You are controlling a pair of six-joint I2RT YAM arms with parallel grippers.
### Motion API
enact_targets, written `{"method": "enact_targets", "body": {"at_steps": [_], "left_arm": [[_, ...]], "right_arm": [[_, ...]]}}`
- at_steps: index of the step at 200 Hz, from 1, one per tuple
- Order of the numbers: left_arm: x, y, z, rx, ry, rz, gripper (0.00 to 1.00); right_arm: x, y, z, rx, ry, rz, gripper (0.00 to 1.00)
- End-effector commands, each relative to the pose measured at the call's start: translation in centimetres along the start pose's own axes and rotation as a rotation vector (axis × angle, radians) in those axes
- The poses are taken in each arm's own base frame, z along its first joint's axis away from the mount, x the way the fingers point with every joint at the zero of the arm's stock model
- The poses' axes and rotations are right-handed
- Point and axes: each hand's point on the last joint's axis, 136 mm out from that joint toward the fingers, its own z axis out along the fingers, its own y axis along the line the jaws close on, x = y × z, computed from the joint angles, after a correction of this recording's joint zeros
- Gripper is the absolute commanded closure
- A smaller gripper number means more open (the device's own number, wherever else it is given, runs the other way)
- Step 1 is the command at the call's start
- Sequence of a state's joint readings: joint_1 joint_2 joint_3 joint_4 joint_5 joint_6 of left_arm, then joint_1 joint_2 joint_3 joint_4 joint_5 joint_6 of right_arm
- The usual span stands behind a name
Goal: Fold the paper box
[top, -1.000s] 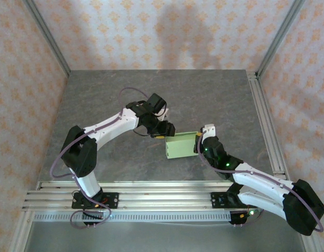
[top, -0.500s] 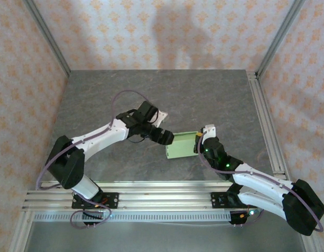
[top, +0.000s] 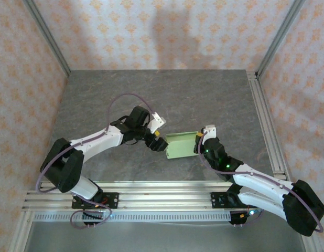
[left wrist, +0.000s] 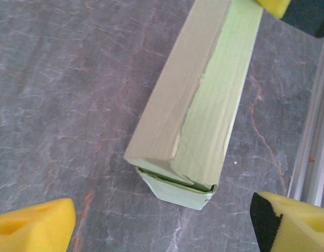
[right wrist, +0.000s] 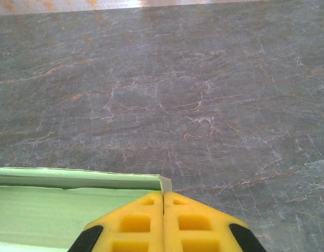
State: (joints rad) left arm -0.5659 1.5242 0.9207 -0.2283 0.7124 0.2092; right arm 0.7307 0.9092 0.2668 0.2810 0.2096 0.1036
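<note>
**A:** Top external first: one paper box [top: 180,146] lies near the middle of the table [top: 214,94], closer to its near edge than to its far edge.

**B:** The left wrist camera adds the box's end, where a flap [left wrist: 175,191] gapes slightly under the top panel. The left gripper [left wrist: 162,224] is released. Its two yellow fingertips [left wrist: 33,228] stand wide apart on either side of that end, clear of the card.

**A:** And the right gripper [right wrist: 163,223]?

**B:** Its own camera shows both pads pressed together, pinching the thin wall at the box's other end, with the green inside just beside them.

**A:** So the count is one box, two grippers and four fingertips.
</note>
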Motion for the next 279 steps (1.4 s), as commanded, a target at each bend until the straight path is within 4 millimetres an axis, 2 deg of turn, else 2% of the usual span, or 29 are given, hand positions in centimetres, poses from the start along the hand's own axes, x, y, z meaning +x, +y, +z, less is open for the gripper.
{"method": "enact_targets", "body": {"at_steps": [1, 56, 81, 103, 125, 158, 245, 262, 279], "left_arm": [[0.3, -1.3, 0.8, 0.101, -0.009, 0.100, 0.16], [0.5, -0.9, 2.2, 0.125, 0.018, 0.140, 0.27], [1.2, -1.1, 2.9, 0.173, 0.095, 0.133, 0.31], [1.5, -1.2, 3.1, 0.190, 0.125, 0.141, 0.40], [1.0, -1.5, 3.1, 0.193, 0.113, 0.153, 0.42], [0.9, -1.0, 3.5, 0.160, 0.125, 0.166, 0.52], [1.1, 0.9, 4.0, 0.080, 0.191, 0.197, 0.60], [1.1, 1.2, 4.1, 0.058, 0.199, 0.209, 0.60], [1.2, 1.5, 4.3, 0.039, 0.212, 0.222, 0.60]], "right_arm": [[2.3, -0.2, -0.1, -0.002, 0.062, -0.023, 0.97], [2.2, 0.0, -0.1, -0.012, 0.065, -0.027, 0.97], [2.2, 0.0, -0.1, -0.013, 0.067, -0.034, 0.97], [2.1, 0.0, -0.1, -0.011, 0.067, -0.037, 0.97], [1.9, 0.1, -0.1, -0.017, 0.065, -0.038, 0.97], [1.9, 0.3, 0.1, -0.021, 0.063, -0.045, 0.97], [2.3, 0.1, 0.3, -0.018, 0.058, -0.040, 0.97], [2.3, 0.1, 0.2, -0.019, 0.053, -0.036, 0.94], [2.0, 0.1, 0.1, -0.020, 0.042, -0.031, 0.83]]}}
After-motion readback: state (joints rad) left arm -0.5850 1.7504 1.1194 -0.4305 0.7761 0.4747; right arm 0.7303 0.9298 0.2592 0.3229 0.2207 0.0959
